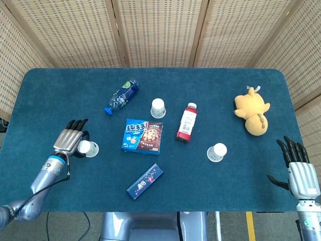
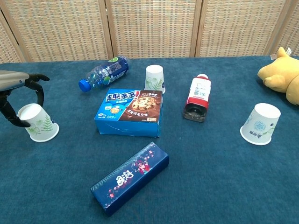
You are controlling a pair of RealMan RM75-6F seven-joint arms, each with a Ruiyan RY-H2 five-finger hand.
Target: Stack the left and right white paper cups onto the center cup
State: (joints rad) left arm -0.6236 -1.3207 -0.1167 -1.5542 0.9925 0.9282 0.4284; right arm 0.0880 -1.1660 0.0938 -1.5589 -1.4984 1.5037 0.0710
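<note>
cups sit upside down on the blue table (image 1: 45,95): the left cup (image 2: 37,122) near the left edge, the center cup (image 1: 158,107) behind the cookie box (image 1: 142,136), the right cup (image 1: 217,152) in front of the white-capped red bottle (image 1: 187,122). the left hand (image 1: 70,141) curls around the left cup, fingers at its top, though the pictures do not settle whether it truly grips. the right hand (image 1: 299,168) hovers at the table's right front corner, fingers spread, holding nothing.
</note>
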